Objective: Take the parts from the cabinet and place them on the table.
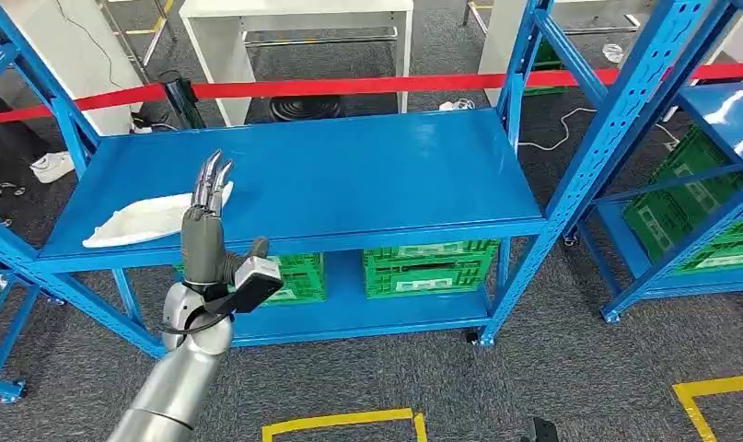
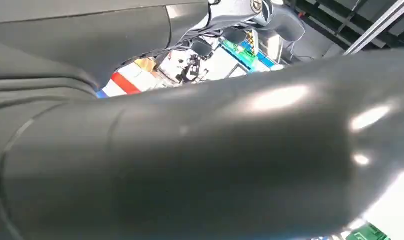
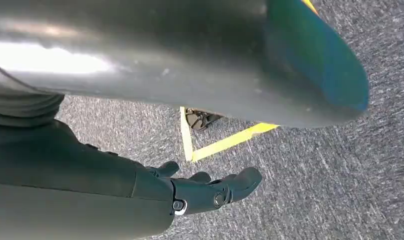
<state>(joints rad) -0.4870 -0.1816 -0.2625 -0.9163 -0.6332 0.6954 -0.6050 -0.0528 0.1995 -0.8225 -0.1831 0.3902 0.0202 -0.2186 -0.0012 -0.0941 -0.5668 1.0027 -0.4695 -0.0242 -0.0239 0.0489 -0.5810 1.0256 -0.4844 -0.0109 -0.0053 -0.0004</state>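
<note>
Left arm: a smooth, cylindrical silver metallic forearm (image 1: 169, 396) ending in a rounded silver wrist joint, with a thin black cable looped across that joint. Mounted beside the wrist is a small boxy module, light grey with a black face. Left robot hand (image 1: 208, 230): matte grey palm and thick grey thumb, with slender dark fingers (image 1: 213, 180) showing pale metallic edges. Right robot hand (image 3: 210, 192): glossy dark grey casing, dark segmented fingers (image 3: 242, 181), and a small round silver screw at a knuckle.
</note>
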